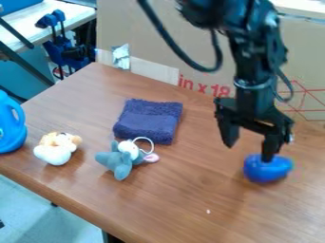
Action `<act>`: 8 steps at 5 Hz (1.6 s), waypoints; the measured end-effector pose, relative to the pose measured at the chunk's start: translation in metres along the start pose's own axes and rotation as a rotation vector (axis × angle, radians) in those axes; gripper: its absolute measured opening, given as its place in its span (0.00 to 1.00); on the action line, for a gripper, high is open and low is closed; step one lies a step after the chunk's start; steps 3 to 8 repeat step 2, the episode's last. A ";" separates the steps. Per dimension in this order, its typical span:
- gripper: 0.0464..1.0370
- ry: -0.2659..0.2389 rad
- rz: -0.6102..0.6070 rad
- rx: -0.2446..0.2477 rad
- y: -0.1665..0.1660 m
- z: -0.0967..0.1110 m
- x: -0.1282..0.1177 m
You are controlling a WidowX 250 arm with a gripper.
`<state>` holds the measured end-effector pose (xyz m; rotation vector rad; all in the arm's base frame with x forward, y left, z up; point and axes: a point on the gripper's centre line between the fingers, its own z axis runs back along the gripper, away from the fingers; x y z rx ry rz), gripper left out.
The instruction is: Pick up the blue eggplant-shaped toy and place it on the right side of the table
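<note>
Five items on worktop (190, 204): blue handled container (9, 134), at left edge; beige-and-white plush (56, 151); grey-blue plush (119, 162), near folded navy cloth (149, 121); blue rounded object (268, 170), at right. Black gripper (249, 152) over last item, jaws wide apart, one finger overlapping its top, contact unclear. Nothing clasped, nothing lifted.

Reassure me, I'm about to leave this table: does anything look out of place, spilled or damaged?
The open pincer looks off-centre: one finger is down at the blue rounded object, the other hangs off to its side. A small white speck on the table also seems stray. I see no spill or damage.
</note>
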<state>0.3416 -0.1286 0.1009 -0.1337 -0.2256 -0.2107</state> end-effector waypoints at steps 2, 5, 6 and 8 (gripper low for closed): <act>0.97 0.147 -0.091 0.150 0.024 0.049 -0.055; 0.97 0.147 -0.091 0.150 0.024 0.049 -0.055; 0.97 0.147 -0.091 0.150 0.024 0.049 -0.055; 0.97 0.147 -0.091 0.150 0.024 0.049 -0.055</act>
